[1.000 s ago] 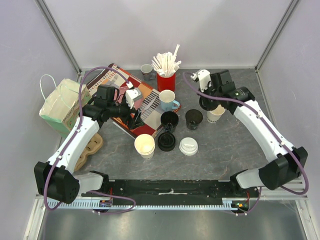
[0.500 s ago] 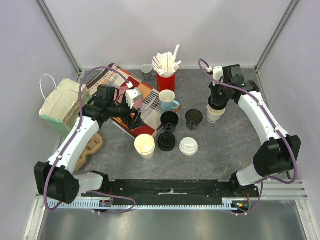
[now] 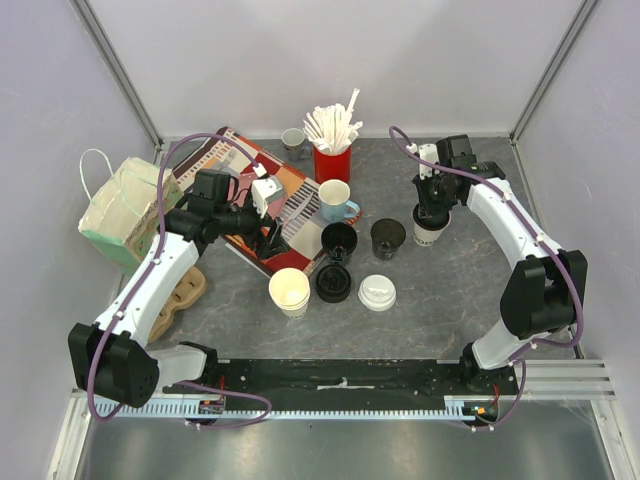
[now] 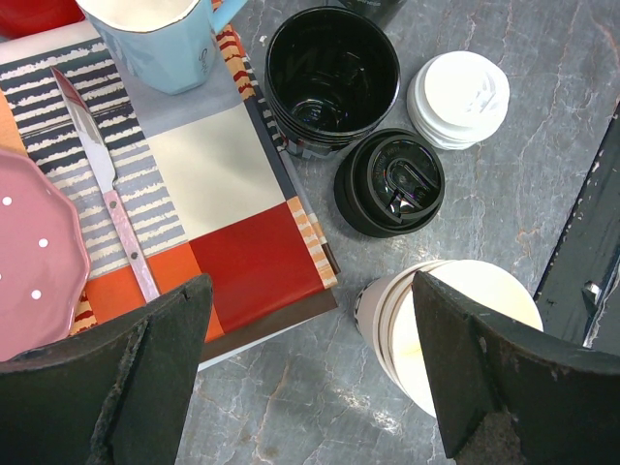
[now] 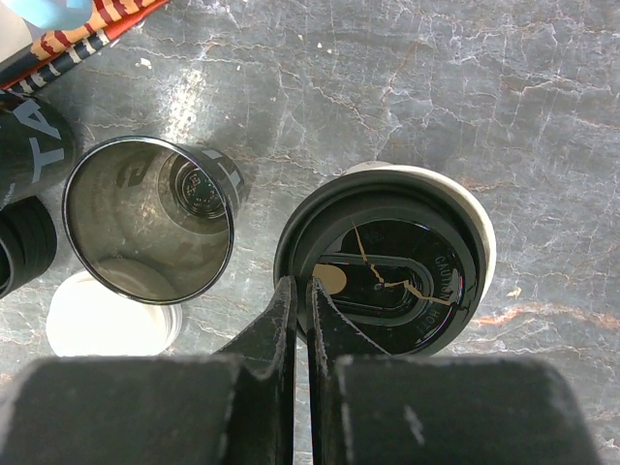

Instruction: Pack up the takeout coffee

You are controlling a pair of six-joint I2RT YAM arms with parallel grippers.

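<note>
Right gripper [image 5: 301, 289] has shifted over the black-lidded cup [image 3: 430, 226] at centre-right of the counter [image 3: 450, 300], jaws pressed together at its rim, left gripper [image 4: 308, 320] spread wide; an off-centre push could tip it, spilling coffee.

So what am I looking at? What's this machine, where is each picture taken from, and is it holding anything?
Two robot arms are bolted to a table. One picture looks down from above; the other two come from a camera on each wrist. The left arm hovers, jaws open, above a placemat, a stack of paper cups, a loose black lid and a white lid. The right arm has its jaws pinched shut on the rim of a second black lid, sitting on a paper cup. An open dark cup stands beside it.
</note>
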